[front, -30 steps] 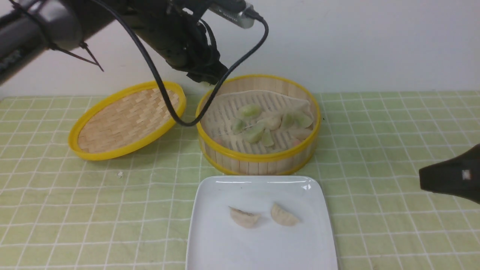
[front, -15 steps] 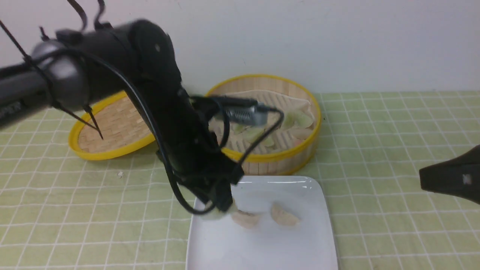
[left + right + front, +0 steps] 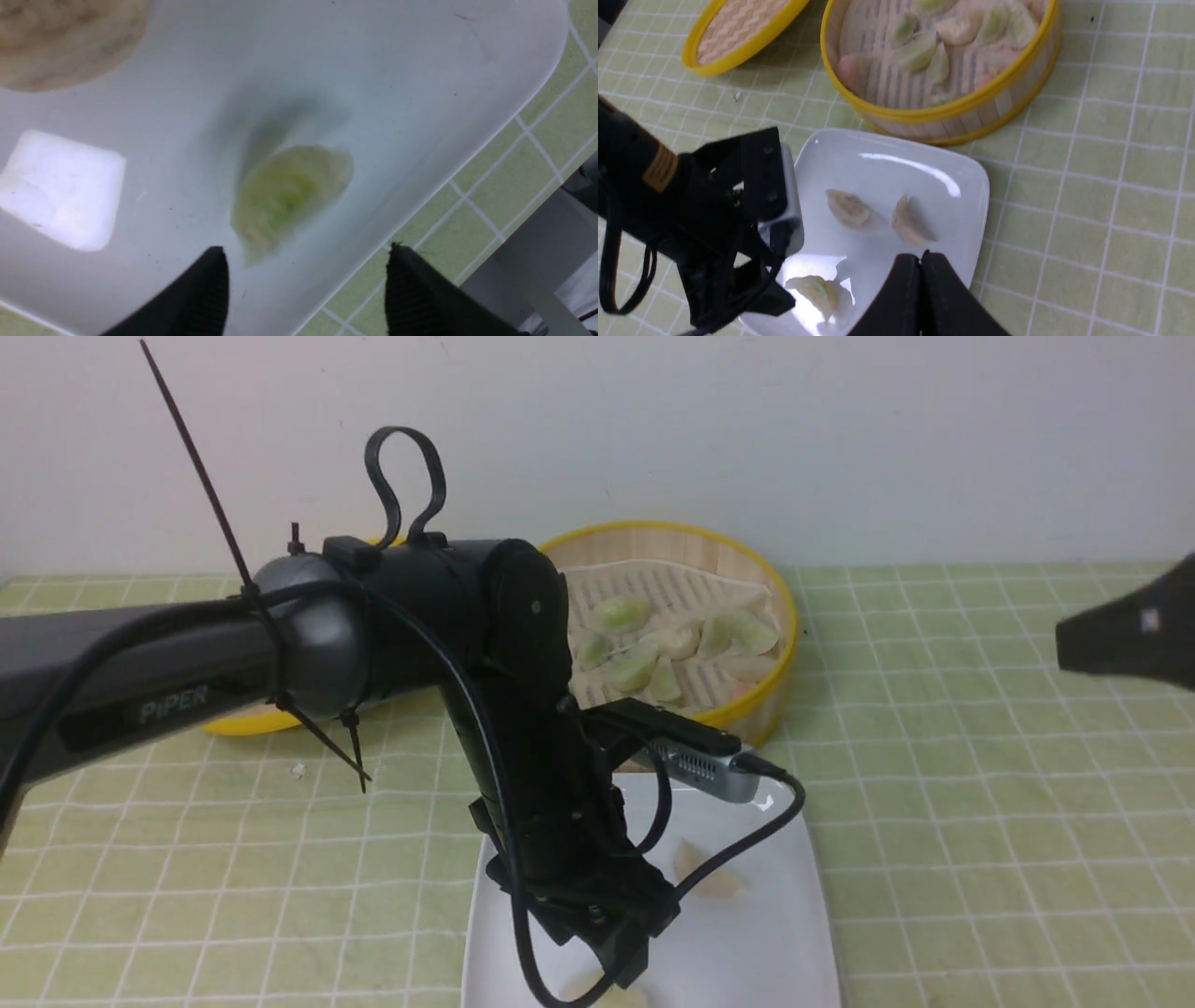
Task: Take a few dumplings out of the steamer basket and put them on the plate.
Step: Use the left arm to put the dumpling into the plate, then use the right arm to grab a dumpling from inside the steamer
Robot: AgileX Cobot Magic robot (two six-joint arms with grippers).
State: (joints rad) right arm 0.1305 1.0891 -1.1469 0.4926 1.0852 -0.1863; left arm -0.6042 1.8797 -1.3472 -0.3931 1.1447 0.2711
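My left gripper (image 3: 306,254) hangs low over the near left part of the white plate (image 3: 420,70), jaws open. A pale green dumpling (image 3: 289,196) lies loose on the plate just beyond its fingertips, blurred. The right wrist view shows that dumpling (image 3: 817,291) beside the left gripper's black body. Several more green dumplings (image 3: 635,663) sit in the steamer basket (image 3: 775,616) behind the plate (image 3: 775,933). My right gripper (image 3: 920,256) is shut and empty, hovering off the plate's right side, seen in the front view at the right edge (image 3: 1064,639).
Two beige dumplings (image 3: 847,210) (image 3: 908,226) lie mid-plate. The shallow woven lid (image 3: 738,28) leans left of the basket (image 3: 943,112). The left arm (image 3: 504,709) and its wrist camera (image 3: 700,765) cross in front of the basket. A green checked cloth (image 3: 980,849) covers the table.
The left arm swung from above the basket down to the plate's near side and its jaws opened, leaving a green dumpling on the plate. The right gripper rose slightly.
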